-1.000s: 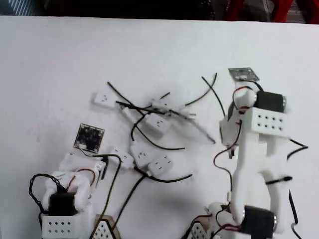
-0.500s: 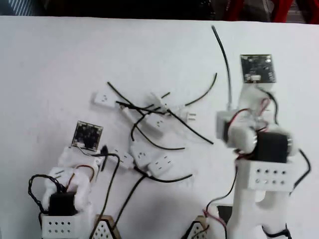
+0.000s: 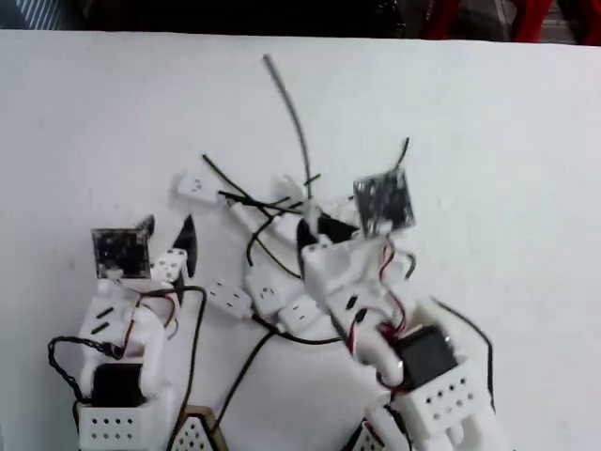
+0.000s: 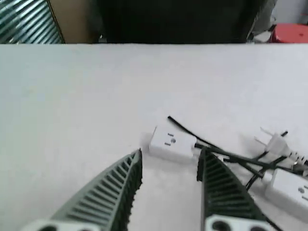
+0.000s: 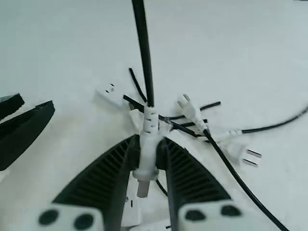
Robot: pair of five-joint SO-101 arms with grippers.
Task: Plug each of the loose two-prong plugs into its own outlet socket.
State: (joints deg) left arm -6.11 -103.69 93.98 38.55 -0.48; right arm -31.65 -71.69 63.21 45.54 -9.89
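Plug (image 5: 148, 126) clamped between right gripper (image 5: 148, 144) fingers above tangled sockets mid-desk (image 3: 488, 141), black cord (image 3: 289, 108) rising in high view, loose plug (image 5: 191, 110) beyond, left gripper (image 4: 168, 166) fingers apart, facing white socket (image 4: 171, 141).

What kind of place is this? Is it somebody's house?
Probably a robot lab or workshop, not a house. At a plain white table, the left gripper is open and the right gripper holds a plug, with outlet sockets and short black cords scattered around.
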